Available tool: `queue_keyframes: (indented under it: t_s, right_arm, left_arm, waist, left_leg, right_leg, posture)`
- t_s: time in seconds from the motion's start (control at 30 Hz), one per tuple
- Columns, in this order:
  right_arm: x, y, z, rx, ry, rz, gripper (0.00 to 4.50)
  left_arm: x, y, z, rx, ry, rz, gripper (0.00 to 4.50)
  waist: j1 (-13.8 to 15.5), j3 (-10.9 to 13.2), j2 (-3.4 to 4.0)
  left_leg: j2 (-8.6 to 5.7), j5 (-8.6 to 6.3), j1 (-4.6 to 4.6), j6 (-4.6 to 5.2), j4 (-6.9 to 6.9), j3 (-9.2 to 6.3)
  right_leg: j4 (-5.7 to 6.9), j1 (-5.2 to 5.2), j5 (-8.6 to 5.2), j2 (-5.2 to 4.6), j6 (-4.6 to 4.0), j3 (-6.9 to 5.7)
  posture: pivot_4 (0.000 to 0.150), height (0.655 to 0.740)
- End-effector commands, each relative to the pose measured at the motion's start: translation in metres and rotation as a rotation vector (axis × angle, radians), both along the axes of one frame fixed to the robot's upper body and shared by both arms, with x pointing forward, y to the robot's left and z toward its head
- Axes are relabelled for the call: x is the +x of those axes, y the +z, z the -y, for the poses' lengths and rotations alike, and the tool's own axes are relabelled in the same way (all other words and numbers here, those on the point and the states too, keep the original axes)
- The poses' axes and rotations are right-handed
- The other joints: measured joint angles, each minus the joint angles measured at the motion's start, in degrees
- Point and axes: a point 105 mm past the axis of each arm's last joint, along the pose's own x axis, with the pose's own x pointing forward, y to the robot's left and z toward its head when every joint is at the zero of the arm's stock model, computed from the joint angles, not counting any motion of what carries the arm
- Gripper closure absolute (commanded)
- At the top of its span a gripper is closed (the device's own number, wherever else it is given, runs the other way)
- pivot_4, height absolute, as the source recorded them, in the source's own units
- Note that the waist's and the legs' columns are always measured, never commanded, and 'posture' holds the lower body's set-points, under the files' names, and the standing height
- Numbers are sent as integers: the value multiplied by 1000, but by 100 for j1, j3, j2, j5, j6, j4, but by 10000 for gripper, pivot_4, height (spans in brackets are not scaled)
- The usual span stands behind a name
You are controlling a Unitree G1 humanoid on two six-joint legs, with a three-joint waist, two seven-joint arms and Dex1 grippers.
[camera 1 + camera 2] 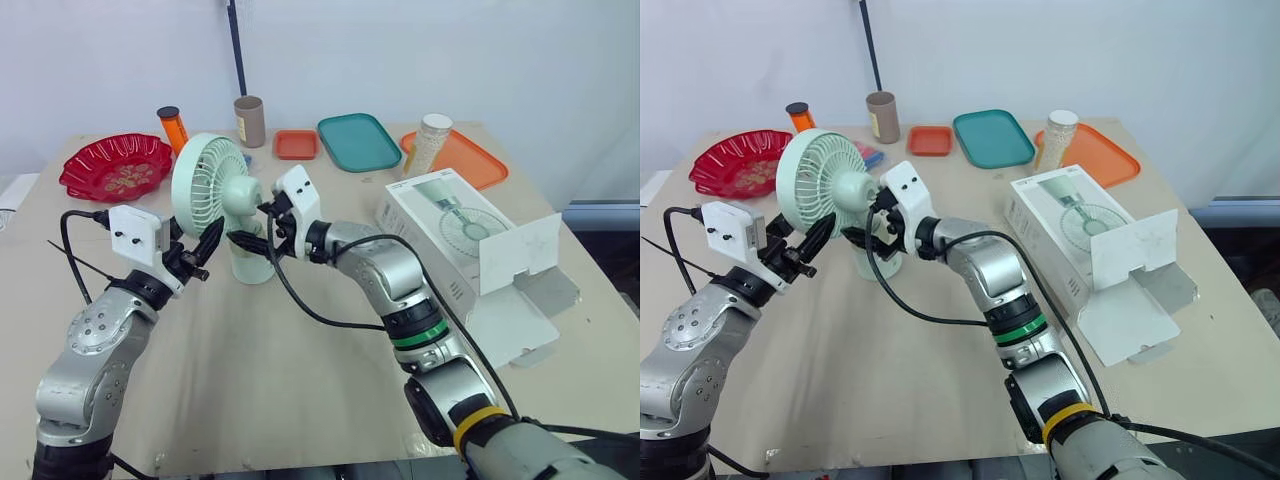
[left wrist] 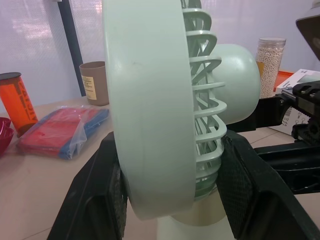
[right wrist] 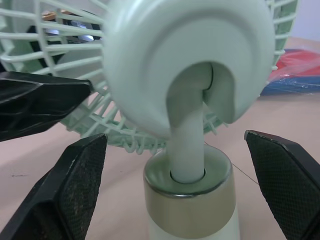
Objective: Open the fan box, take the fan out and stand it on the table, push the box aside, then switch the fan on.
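The fan [image 1: 210, 182] is stood upright on the counter [image 1: 300, 400], with the opened box [image 1: 445, 228] at its 3 o'clock. Its head is clasped by the left tool [image 1: 208, 248]. The right tool [image 1: 248, 226] is held open around its neck.

— What colour is the fan [image 1: 212, 185]?
— Pale mint green all over, with a brass-gold band [image 3: 187, 189] round the top of its base.
— And the box [image 1: 440, 235]?
— White, printed with a picture of the same green fan.
— Along the far edge of the table [image 1: 300, 370]?
— The table is beige. There's a red bowl [image 1: 115, 165] with a gold floral pattern, an orange bottle [image 1: 174, 128] capped black, a brown cup [image 1: 249, 120], a red tray [image 1: 296, 144], a teal tray [image 1: 358, 141] and an orange tray [image 1: 470, 160].
— The claws?
— The left claw [image 1: 208, 250] and right claw [image 1: 250, 228] are black, with a fine cross-hatched texture.
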Motion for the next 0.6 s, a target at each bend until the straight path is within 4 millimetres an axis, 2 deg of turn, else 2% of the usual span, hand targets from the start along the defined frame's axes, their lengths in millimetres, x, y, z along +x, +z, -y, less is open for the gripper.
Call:
queue_keyframes:
  t_s: [0.03, 0.07, 0.1, 0.27, 0.6]
  right_arm:
    - [2, 15, -3, 19, 8, 63, 0]
    - [3, 14, -3, 15, 8, 62, 5269]
    - [3, 12, -2, 11, 7, 63, 7574]
    - [1, 12, -2, 12, 17, 70, 30153]
    - [-1, 13, -9, 28, 28, 69, 30153]
  left_arm:
    - [-7, 20, 1, 5, -5, 92, 25663]
    - [-7, 20, 1, 4, -3, 92, 25663]
    - [-7, 20, 0, 3, -2, 92, 25663]
    - [-9, 18, 1, 5, -5, 89, 25663]
    - [-9, 12, -1, 2, -13, 78, 25663]
  waist:
    - [0, 0, 0]
    - [0, 0, 0]
    - [0, 0, 0]
    - [0, 0, 0]
    - [0, 0, 0]
  left_leg:
    - [0, 0, 0, 0, 0, 1]
    - [0, 0, 0, 0, 0, 1]
    - [0, 0, 0, 0, 0, 1]
    - [0, 0, 0, 0, 0, 1]
    - [0, 0, 1, -1, 0, 1]
  right_leg:
    - [0, 0, 0, 0, 0, 0]
    - [0, 0, 0, 0, 0, 0]
    - [0, 0, 0, 0, 0, 0]
    - [0, 0, 0, 0, 0, 0]
    - [2, 0, 0, 0, 0, 0]
  posture:
    - [1500, 7400]
    - [1500, 7400]
    - [1500, 7400]
    - [1500, 7400]
    - [1500, 7400]
